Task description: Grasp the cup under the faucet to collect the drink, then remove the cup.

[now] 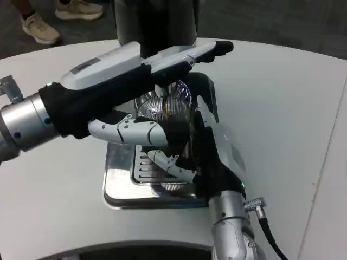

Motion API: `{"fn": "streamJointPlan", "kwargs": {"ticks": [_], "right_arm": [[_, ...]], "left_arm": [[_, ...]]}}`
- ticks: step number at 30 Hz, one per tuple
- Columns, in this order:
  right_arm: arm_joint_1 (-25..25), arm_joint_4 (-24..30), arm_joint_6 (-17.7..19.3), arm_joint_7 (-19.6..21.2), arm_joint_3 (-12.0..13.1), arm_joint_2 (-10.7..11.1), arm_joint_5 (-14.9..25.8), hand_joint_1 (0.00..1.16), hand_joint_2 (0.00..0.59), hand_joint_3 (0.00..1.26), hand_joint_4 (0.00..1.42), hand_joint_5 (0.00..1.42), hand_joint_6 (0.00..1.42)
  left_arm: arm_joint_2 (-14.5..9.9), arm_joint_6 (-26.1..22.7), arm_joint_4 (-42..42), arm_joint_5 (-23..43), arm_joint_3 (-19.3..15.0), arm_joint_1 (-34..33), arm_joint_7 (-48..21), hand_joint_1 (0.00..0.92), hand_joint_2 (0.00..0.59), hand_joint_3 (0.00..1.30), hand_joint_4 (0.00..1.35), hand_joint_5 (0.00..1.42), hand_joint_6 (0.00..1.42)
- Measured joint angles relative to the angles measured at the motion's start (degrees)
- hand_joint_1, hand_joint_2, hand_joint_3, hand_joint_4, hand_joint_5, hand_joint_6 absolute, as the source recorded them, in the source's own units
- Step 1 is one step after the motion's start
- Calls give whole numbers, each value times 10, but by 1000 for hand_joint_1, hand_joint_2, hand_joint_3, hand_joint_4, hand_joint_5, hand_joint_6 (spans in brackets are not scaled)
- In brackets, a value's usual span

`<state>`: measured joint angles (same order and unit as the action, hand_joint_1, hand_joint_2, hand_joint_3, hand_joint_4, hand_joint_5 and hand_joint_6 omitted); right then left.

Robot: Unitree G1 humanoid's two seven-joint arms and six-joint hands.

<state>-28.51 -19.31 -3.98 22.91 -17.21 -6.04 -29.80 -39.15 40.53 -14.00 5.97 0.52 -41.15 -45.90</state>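
Clear plastic cup (165, 105) sits clasped in the right hand (187, 149) under the faucet; left hand (146, 65) presses flat above. Filling step, I'd say; next, lift clear steadily.

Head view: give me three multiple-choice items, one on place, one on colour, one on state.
1. Where is the cup?
A. over the drip tray
B. on the bare table
C. on the floor

2. What colour is the table?
A. black
B. white
C. red

3. What is the right hand doing?
A. resting flat on the table
B. hanging off the table edge
C. wrapped around the cup

Answers:
1 A, the clear cup sits above the metal drip tray.
2 B, its top is plain white.
3 C, its fingers curl around the cup; the left hand reaches over it.
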Motion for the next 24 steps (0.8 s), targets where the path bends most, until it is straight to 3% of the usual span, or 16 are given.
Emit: {"fn": "streamJointPlan", "kwargs": {"ticks": [15,24], "right_arm": [[-17,-33,25,12,-2,2,9,711,179,0,0,1,112],[-23,-44,35,14,-2,3,15,722,182,0,10,23,133]], "left_arm": [[-4,1,-5,5,0,0,3,0,181,0,0,58,0],[8,-37,-29,73,-12,1,-4,0,201,0,0,58,7]]}}
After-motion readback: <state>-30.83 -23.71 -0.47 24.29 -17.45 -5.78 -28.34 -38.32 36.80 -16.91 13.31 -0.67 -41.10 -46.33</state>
